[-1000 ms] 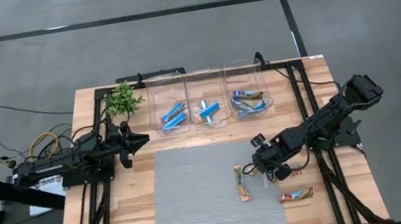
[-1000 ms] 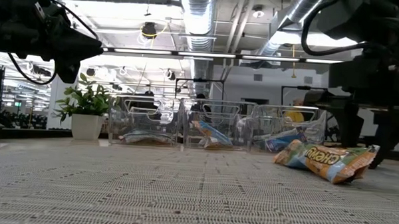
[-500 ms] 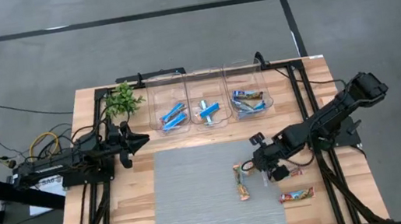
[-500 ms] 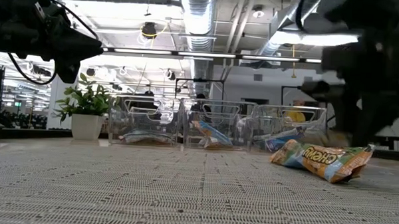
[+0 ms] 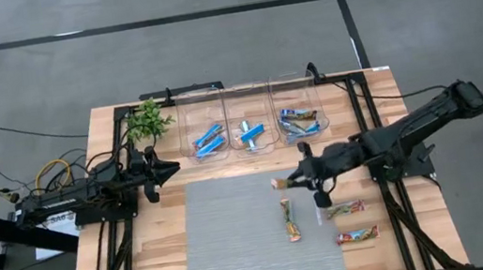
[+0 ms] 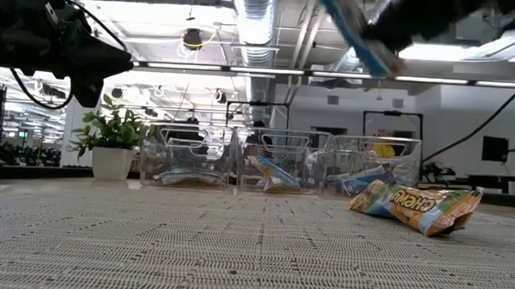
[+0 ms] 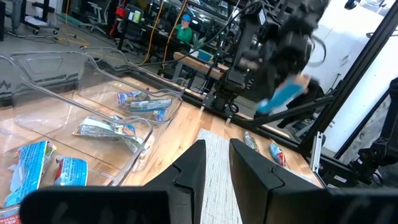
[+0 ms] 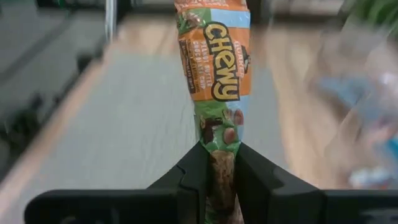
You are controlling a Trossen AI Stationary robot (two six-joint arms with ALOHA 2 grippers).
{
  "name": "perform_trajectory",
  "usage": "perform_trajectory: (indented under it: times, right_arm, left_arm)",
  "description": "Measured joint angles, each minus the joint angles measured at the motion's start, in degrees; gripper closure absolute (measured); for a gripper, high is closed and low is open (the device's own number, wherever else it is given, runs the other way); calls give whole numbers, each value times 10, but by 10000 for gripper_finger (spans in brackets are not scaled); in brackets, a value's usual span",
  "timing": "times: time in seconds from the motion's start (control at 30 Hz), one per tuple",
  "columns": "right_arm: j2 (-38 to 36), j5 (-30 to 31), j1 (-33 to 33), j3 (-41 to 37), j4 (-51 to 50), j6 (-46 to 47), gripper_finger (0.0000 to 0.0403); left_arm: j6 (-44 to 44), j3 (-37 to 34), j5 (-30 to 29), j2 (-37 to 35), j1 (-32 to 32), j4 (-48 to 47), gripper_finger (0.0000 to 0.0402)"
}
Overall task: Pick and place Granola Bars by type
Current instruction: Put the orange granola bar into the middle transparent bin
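My right gripper (image 5: pixel 293 181) hangs over the grey mat's (image 5: pixel 237 240) far right part, shut on an orange-and-green Chewy granola bar (image 8: pixel 216 68). That bar also shows high up in the low view (image 6: pixel 356 32). Another such bar (image 5: pixel 289 220) lies flat on the mat, and two more (image 5: pixel 347 208) (image 5: pixel 357 234) lie on the wood to its right. Blue bars lie in three clear bins (image 5: pixel 248 134) at the far edge. My left gripper (image 5: pixel 170 167) waits at the table's left, shut but for a narrow slit, holding nothing. My right gripper pinches the bar's green end (image 8: pixel 219 155) between its two fingers. The fingers slant down from the table's right side, and the bar runs on ahead of them, along their line. The bar is lifted clear above the mat.
A small green plant (image 5: pixel 147 122) stands at the far left beside the bins. Black frame rails (image 5: pixel 367 117) run along the table's left and right sides. The mat's left and near parts lie bare.
My right gripper has risen from the mat's right part, tipped up from steeply downward, and gone toward the far left. The bar has come up with it, clear of the table. A bar it had covered now shows on the wood.
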Motion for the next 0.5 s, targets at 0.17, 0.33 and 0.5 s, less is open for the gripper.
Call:
perform_trajectory:
  times: [0.17,0.33,0.5]
  right_arm:
    - [-47,0,-18,0,73,1,347]
    - [-74,1,-25,1,116,1,347]
    - [-78,1,-25,1,119,1,347]
  left_arm:
    - [0,0,0,0,0,0,339]
    - [0,0,0,0,0,0,339]
    - [0,0,0,0,0,0,339]
